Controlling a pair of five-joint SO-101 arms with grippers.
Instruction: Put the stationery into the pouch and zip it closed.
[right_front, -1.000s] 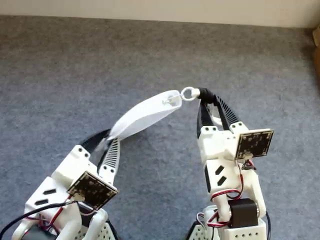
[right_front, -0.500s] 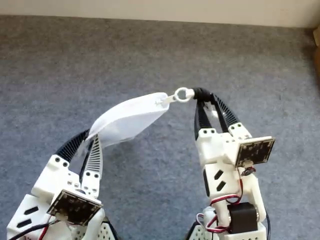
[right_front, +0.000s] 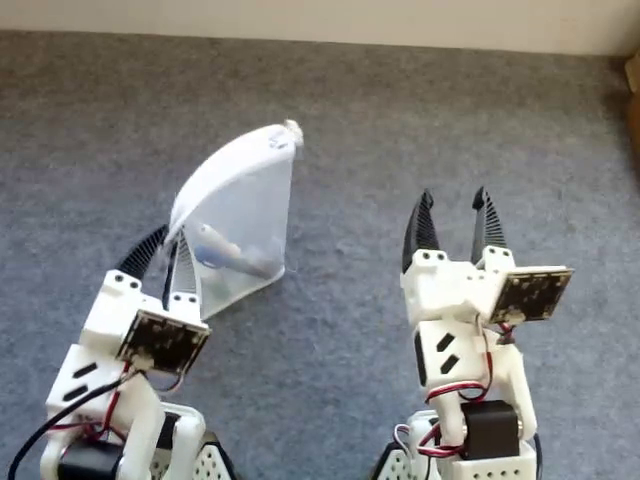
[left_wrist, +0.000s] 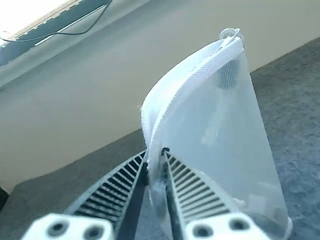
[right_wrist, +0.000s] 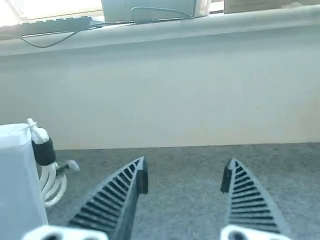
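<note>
Over the grey carpet (right_front: 420, 110), the white mesh pouch (right_front: 245, 195) stands up from the left gripper (right_front: 171, 240), which pinches its near corner. The right gripper (right_front: 452, 197) hangs spread, well apart from it. Some stationery (right_front: 235, 255) lies inside.

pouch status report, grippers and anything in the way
Left gripper shut on pouch at one end. Right gripper open, apart from it. Stationery inside, zip looks closed. Nothing blocking.
</note>
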